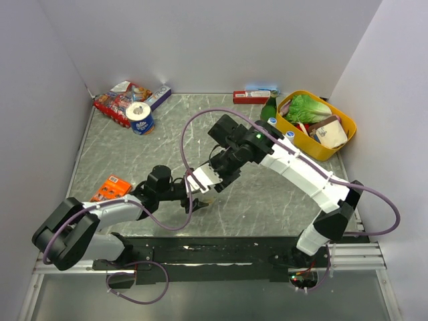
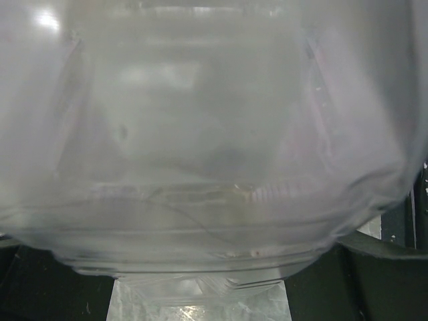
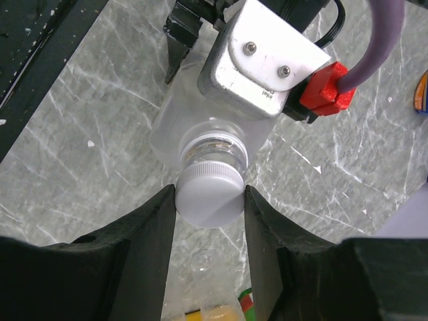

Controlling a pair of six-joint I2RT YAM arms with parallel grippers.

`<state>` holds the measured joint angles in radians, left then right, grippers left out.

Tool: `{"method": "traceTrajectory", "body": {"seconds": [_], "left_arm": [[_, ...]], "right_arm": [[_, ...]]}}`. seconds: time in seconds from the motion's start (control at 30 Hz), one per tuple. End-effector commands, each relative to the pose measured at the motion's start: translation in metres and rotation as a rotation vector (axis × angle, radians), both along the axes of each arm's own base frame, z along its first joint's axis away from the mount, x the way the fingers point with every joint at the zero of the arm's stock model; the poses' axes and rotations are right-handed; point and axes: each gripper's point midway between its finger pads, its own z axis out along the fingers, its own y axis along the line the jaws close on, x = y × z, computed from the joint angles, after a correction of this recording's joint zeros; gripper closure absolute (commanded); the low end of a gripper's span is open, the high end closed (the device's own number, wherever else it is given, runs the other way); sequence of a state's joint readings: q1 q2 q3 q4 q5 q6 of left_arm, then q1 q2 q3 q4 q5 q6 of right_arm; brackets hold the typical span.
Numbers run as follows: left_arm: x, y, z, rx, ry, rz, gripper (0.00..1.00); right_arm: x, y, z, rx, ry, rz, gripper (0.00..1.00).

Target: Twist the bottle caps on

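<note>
A clear bottle point(image 3: 175, 127) is held off the table, lying towards my right wrist camera, with my left gripper point(image 3: 190, 30) shut on its body. Seen from the left wrist, that bottle point(image 2: 200, 167) fills nearly the whole picture, and only dark finger parts point(image 2: 47, 287) show at the bottom corners. My right gripper point(image 3: 208, 194) is shut on a white cap point(image 3: 208, 200), which sits at the bottle's mouth with the neck threads point(image 3: 212, 150) still showing. In the top view both grippers meet mid-table point(image 1: 212, 182). Two blue-capped bottles point(image 1: 272, 122) point(image 1: 289, 135) stand by the basket.
A yellow basket point(image 1: 338, 144) of groceries sits at the back right, with a green glass bottle point(image 1: 267, 108) and a red box point(image 1: 251, 97) beside it. A blue-and-white tape roll point(image 1: 140, 119) and snack packet point(image 1: 119, 101) lie back left. An orange box point(image 1: 110, 188) lies near the left arm.
</note>
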<state>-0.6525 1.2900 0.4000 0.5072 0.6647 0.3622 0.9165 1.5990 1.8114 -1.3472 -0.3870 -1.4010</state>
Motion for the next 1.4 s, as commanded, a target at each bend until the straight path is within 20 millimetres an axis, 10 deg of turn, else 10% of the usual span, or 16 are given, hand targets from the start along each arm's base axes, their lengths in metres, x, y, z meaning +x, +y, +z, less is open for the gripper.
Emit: {"method": "traceTrajectory", "body": {"seconds": [0.0, 1.37], "left_arm": [[0.009, -0.021, 0.045, -0.095, -0.142, -0.073, 0.99], [0.043, -0.005, 0.06, -0.215, -0.081, 0.248, 0.99]], "right_arm": [[-0.011, -0.007, -0.005, -0.056, 0.057, -0.003, 0.66], [0.004, -0.002, -0.018, -0.194, 0.341, -0.495, 0.68]]}}
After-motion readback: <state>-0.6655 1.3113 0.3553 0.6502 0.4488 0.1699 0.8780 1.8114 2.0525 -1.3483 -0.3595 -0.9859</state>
